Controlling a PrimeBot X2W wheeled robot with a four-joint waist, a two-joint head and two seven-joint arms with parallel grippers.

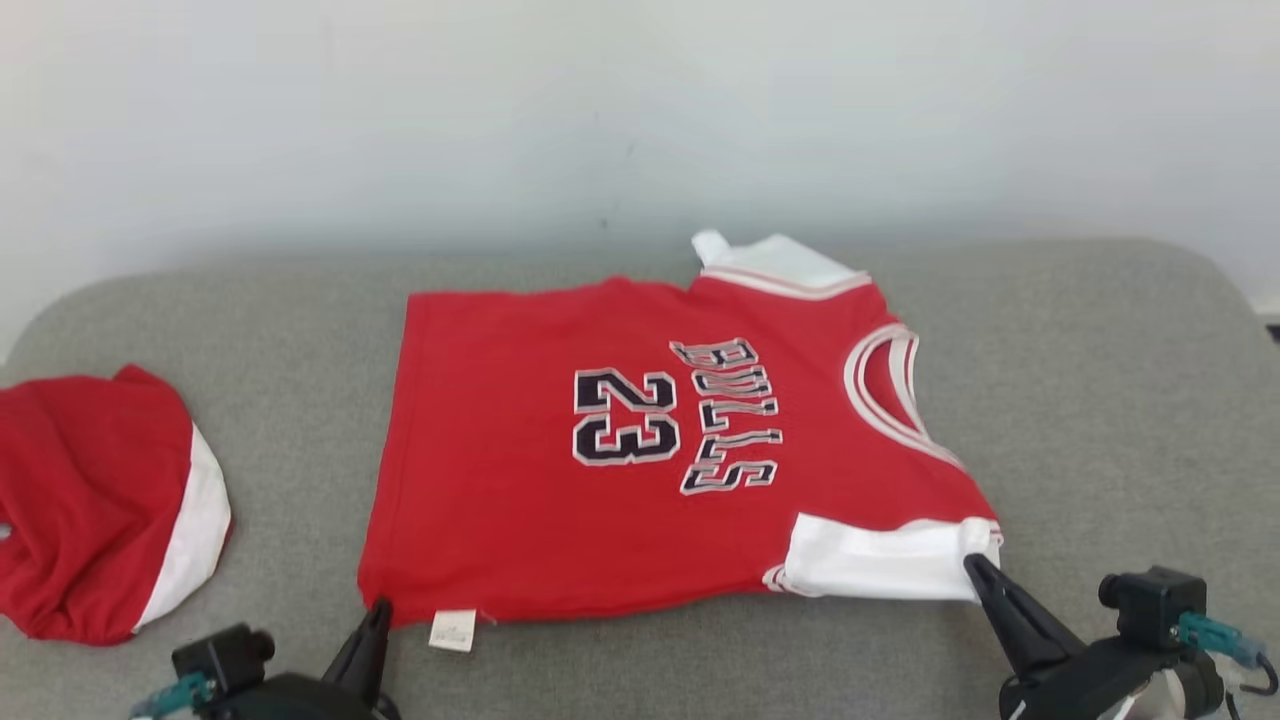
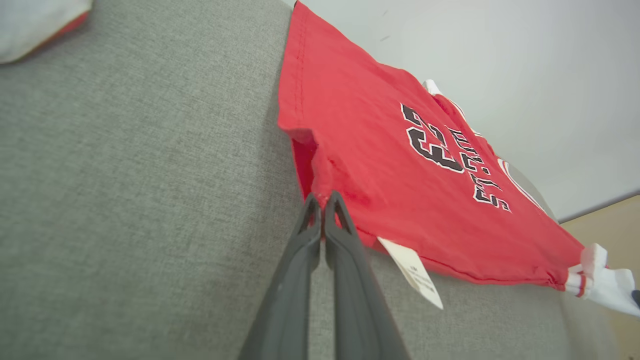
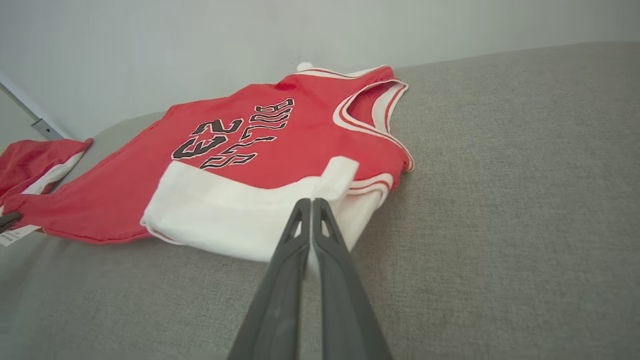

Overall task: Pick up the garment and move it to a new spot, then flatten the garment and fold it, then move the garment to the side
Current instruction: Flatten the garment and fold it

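My left gripper (image 1: 378,608) pinches the jersey (image 1: 520,500) at its hem corner (image 1: 372,583), and my right gripper (image 1: 972,566) pinches the white sleeve (image 1: 870,560). I hold both near-edge ends, likely for folding.

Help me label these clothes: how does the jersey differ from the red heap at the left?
The jersey lies spread flat; the heap is bunched up. The jersey shows BULLS 23; the heap shows no lettering. The left gripper and right gripper pinch the jersey, not the heap. Both are red with white trim.
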